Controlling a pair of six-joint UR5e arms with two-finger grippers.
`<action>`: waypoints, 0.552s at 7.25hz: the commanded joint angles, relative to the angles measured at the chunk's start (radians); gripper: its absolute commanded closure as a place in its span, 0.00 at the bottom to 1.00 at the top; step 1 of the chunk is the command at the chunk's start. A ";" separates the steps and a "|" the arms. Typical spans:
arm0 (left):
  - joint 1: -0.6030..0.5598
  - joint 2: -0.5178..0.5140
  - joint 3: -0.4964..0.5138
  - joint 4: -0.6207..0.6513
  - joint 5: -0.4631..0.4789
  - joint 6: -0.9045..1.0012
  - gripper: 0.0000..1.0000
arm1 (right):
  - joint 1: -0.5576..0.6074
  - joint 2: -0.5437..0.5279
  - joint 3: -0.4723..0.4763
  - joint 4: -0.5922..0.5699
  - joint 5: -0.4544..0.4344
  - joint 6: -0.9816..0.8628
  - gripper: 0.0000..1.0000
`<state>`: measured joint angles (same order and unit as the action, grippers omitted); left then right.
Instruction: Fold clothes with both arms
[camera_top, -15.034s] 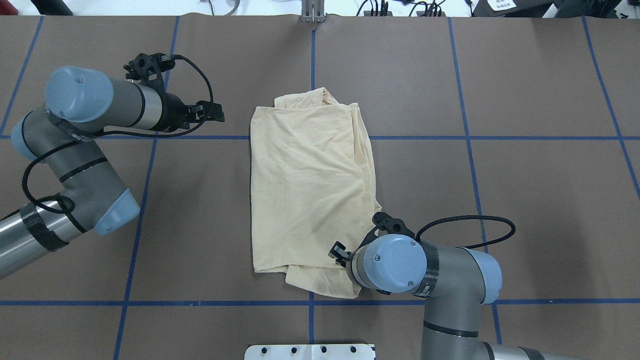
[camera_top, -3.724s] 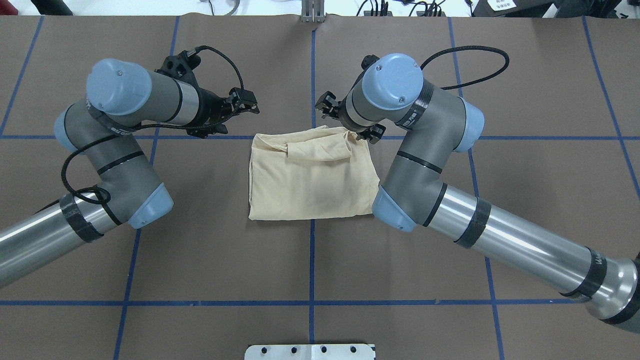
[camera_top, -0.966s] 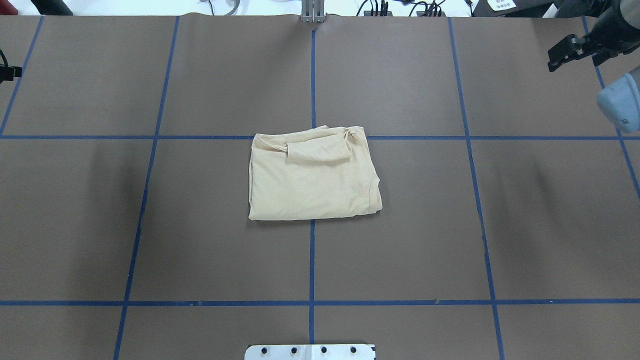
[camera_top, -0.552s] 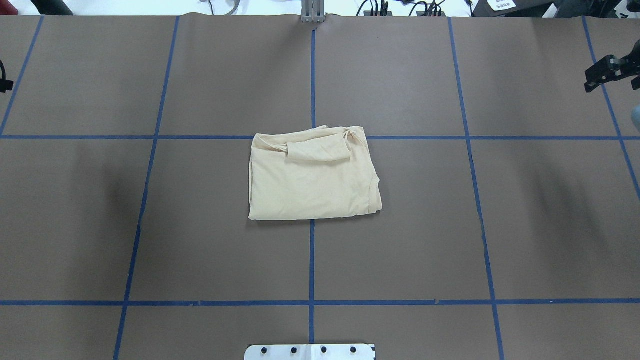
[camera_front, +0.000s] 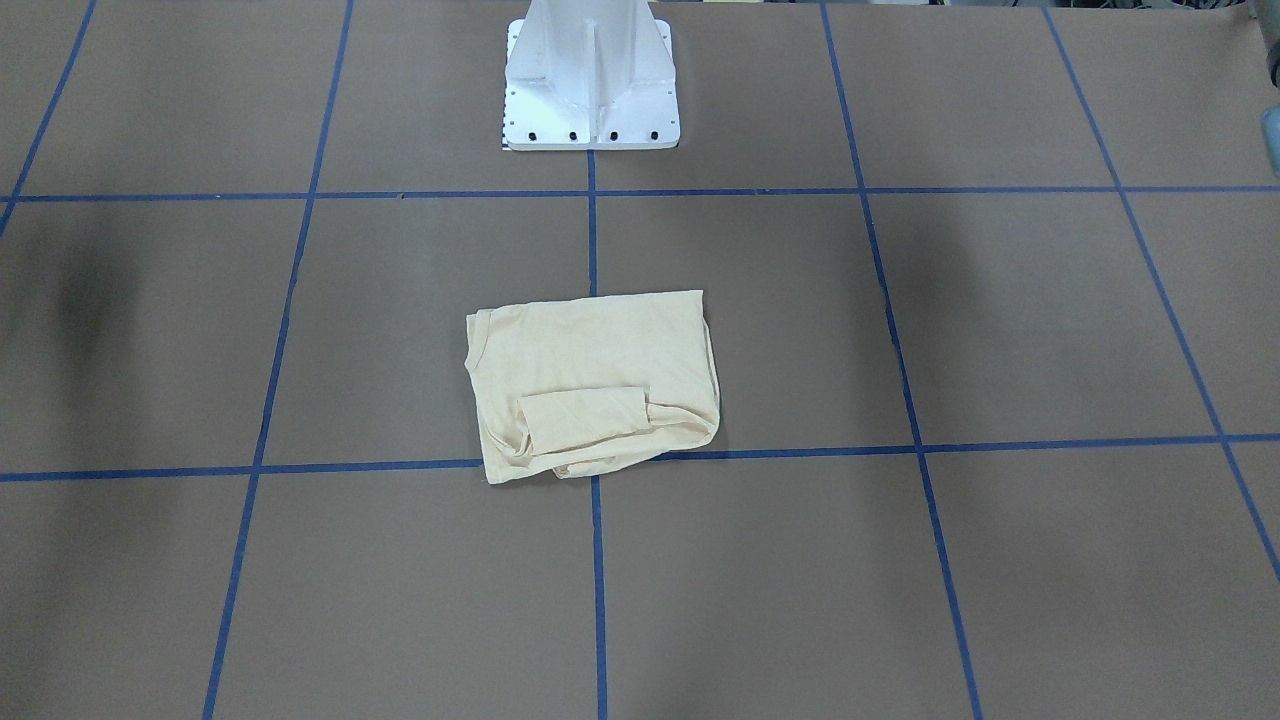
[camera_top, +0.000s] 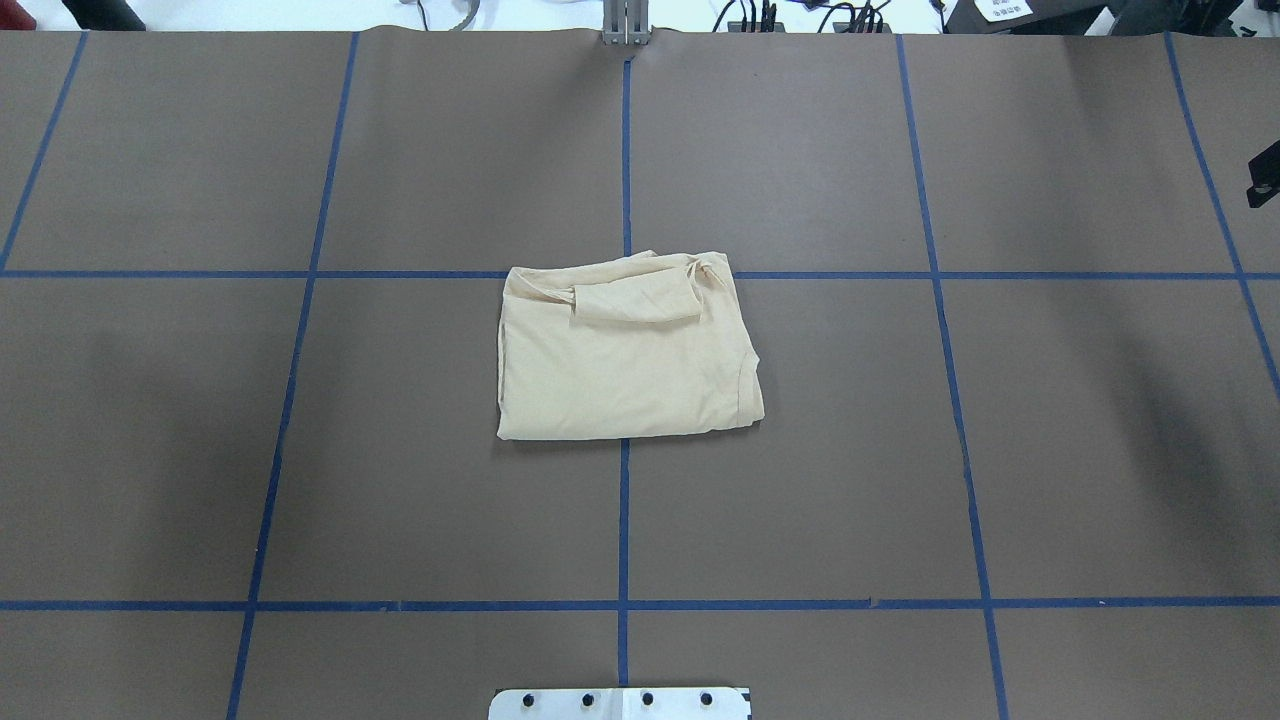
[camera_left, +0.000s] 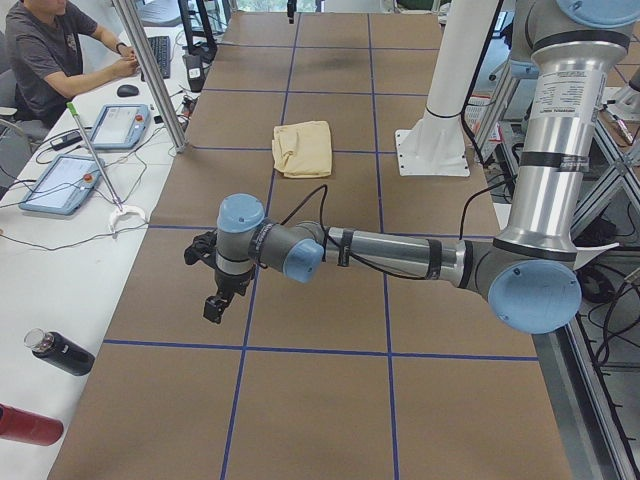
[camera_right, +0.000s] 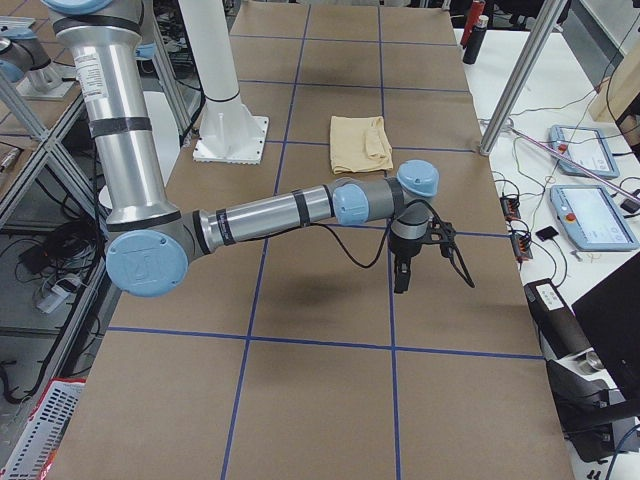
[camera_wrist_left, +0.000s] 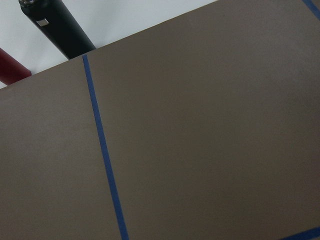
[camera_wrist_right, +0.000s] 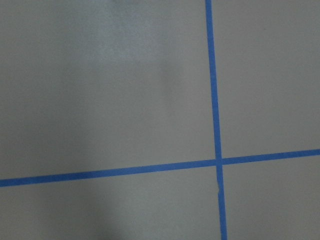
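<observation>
Brown paper-covered table (camera_top: 400, 450), blue tape grid. Pale cream-yellow T-shirt (camera_top: 625, 360) lies at table centre, folded into compact rectangle. One sleeve (camera_top: 635, 303) lies flat along edge farthest from robot. White pedestal base (camera_front: 590, 80) stands near the opposite edge.

Left arm (camera_left: 400, 255) stretched toward table's left end. Left gripper (camera_left: 214, 305) points down over bare paper, well apart from shirt. Right arm (camera_right: 270, 210) likewise at right end, right gripper (camera_right: 400, 275) pointing down.

I cannot tell whether either gripper's fingers are apart or together.
</observation>
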<state>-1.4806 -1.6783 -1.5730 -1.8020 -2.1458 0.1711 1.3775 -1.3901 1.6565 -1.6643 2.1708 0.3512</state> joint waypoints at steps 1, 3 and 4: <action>-0.090 0.003 -0.042 0.216 -0.052 0.091 0.01 | 0.079 -0.021 0.014 -0.086 0.123 -0.058 0.00; -0.090 0.008 -0.033 0.250 -0.075 0.091 0.00 | 0.130 -0.087 0.020 -0.086 0.149 -0.214 0.00; -0.090 0.012 -0.025 0.251 -0.075 0.091 0.00 | 0.161 -0.121 0.022 -0.083 0.150 -0.275 0.00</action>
<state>-1.5693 -1.6709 -1.6066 -1.5594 -2.2174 0.2612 1.5032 -1.4710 1.6764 -1.7479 2.3135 0.1537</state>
